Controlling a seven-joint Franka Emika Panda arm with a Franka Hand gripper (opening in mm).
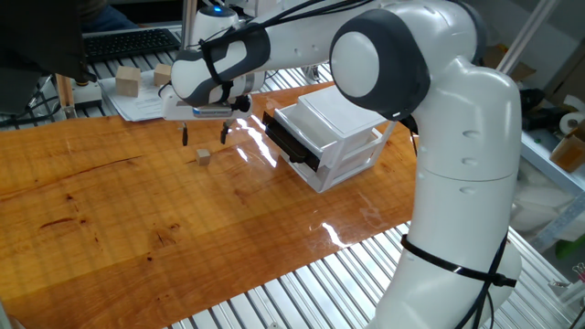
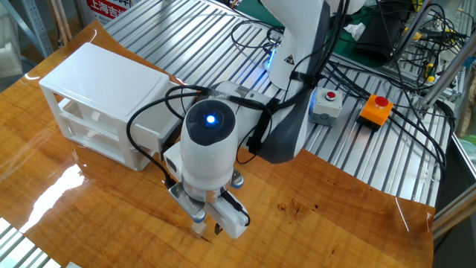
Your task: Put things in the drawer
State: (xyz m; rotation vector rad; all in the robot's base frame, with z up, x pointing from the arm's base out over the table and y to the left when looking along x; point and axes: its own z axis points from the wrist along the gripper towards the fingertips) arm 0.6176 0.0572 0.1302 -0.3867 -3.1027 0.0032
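Observation:
A tiny tan wooden cube (image 1: 203, 157) lies on the wooden table, left of the cabinet. My gripper (image 1: 204, 136) hangs open just above it, one dark finger (image 1: 184, 137) on each side, not touching it. In the other fixed view the gripper (image 2: 206, 228) points down and hides only a small part of the cube. The white two-drawer cabinet (image 1: 340, 128) stands to the right. Its upper black-fronted drawer (image 1: 291, 139) is pulled out toward the cube. That drawer (image 2: 151, 123) shows partly behind the arm.
Two larger wooden blocks (image 1: 128, 82) (image 1: 165, 75) rest on papers (image 1: 144, 105) past the table's far edge, near a keyboard (image 1: 130, 41). Button boxes (image 2: 375, 109) (image 2: 326, 105) and cables lie on the metal rack beside the arm's base.

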